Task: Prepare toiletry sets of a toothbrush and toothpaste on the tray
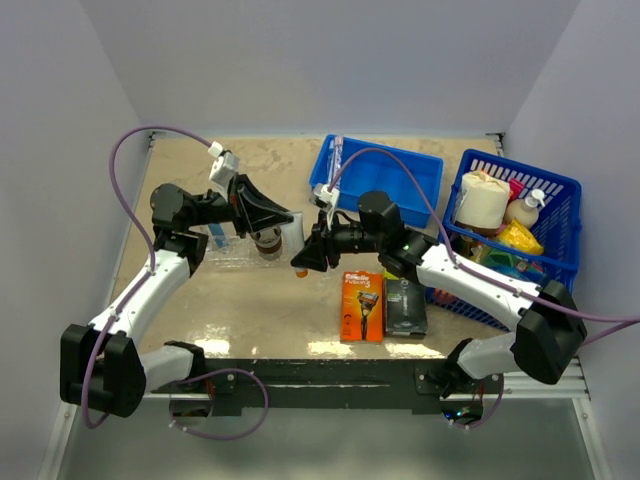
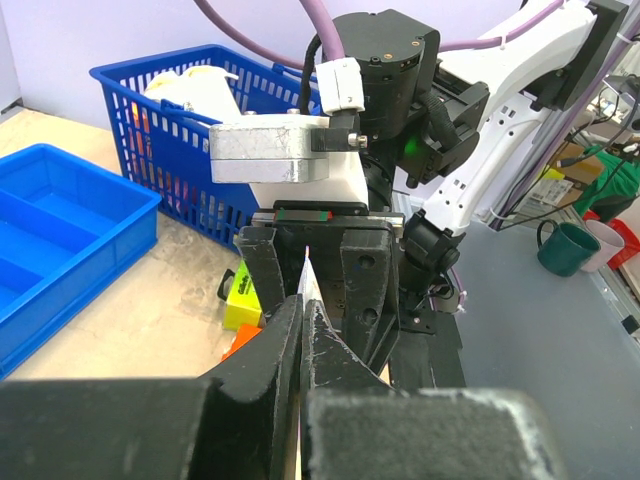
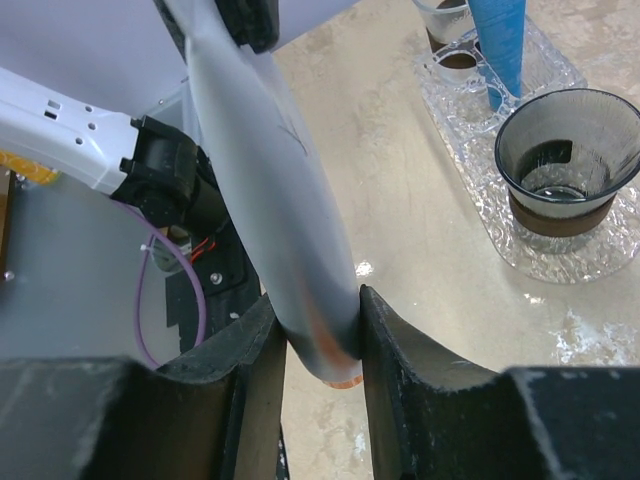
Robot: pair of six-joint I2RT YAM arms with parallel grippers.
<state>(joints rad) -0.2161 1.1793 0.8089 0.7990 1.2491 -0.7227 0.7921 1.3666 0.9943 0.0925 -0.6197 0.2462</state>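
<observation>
Spanning both claws, the long, white toothpaste tube with an orange cap is clamped by the left gripper and the right gripper. Judged light, slick and flexible, so it is best held mid-tube. The clear textured plastic tray lies at two o'clock in the right wrist view.

Cup on the tray at left, bin behind, basket far right, razor packs in front.

This is a robotics lab cell, not a home or a shop. Plain pale walls box in a beige table on three sides. Two white-and-black arms are bolted to a black rail at its near edge, and purple cables loop loose above them. Beyond the table, a grey surface holds a green mug and stray clutter.
</observation>
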